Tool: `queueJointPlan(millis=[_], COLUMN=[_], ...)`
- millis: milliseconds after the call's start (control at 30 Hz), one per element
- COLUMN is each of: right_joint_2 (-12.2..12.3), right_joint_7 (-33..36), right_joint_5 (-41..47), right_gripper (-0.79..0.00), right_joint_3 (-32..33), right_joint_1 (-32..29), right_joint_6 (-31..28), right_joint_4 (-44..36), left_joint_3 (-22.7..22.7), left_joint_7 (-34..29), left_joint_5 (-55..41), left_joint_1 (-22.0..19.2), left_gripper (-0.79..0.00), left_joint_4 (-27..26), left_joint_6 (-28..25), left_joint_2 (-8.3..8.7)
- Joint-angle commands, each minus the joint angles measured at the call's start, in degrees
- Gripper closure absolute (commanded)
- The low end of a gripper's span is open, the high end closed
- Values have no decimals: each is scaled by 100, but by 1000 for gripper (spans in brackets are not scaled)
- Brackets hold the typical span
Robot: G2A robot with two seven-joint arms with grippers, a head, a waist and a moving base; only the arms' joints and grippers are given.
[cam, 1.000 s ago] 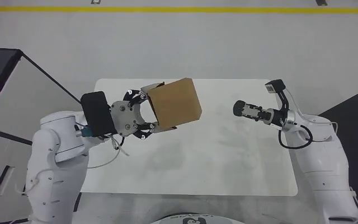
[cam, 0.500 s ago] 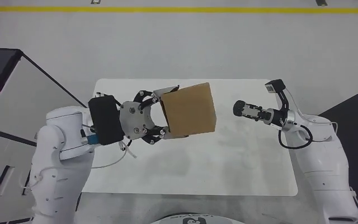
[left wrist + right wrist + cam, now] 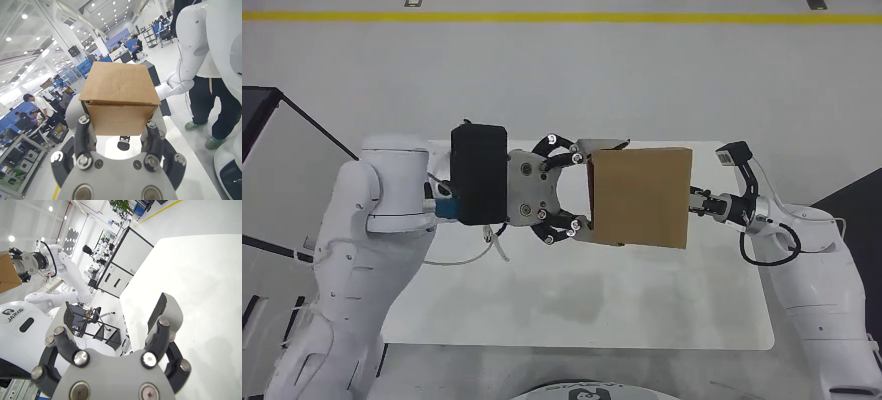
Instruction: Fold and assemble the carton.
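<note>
A brown cardboard carton (image 3: 637, 197) hangs in the air over the white table (image 3: 542, 300), with my left gripper (image 3: 582, 195) shut on its near end. In the left wrist view the carton (image 3: 119, 89) sits between the two fingers (image 3: 83, 130), folded into a box with one flap edge facing the camera. My right arm (image 3: 742, 208) reaches in from the table's right side, its tip hidden behind the carton's right edge. The right gripper (image 3: 115, 309) is open with nothing between its ribbed pads. From there the carton (image 3: 7, 273) is close by, cut off at the view's left edge.
The table's front half (image 3: 592, 310) carries nothing. A black-framed stand (image 3: 267, 110) is off the table's left side. A grey cabinet (image 3: 121, 275) stands beyond the table's far edge in the right wrist view.
My left arm has swung the carton to the right across the table, turning it square-on, until it covers the right gripper's tip in the top view. The right arm has stayed put.
</note>
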Motion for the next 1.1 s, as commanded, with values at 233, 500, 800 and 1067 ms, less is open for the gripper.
queueJointPlan(millis=[233, 500, 800, 1067], right_joint_2=[0, 0, 0, 0], right_joint_7=[0, 0, 0, 0], right_joint_5=[0, 0, 0, 0], right_gripper=[-785, -785, -785, -785], right_joint_3=[0, 0, 0, 0], right_joint_1=[0, 0, 0, 0], right_joint_6=[0, 0, 0, 0], right_joint_4=[0, 0, 0, 0], left_joint_3=[-23, 3, -98, 95], left_joint_7=[180, 293, 483, -658], left_joint_5=[-513, -657, -1195, -3427], left_joint_1=[61, 175, 546, 987], left_gripper=[0, 0, 0, 0], left_joint_4=[199, 239, 346, 255], left_joint_6=[49, 175, 254, 2003], left_joint_2=[24, 20, 50, 144])
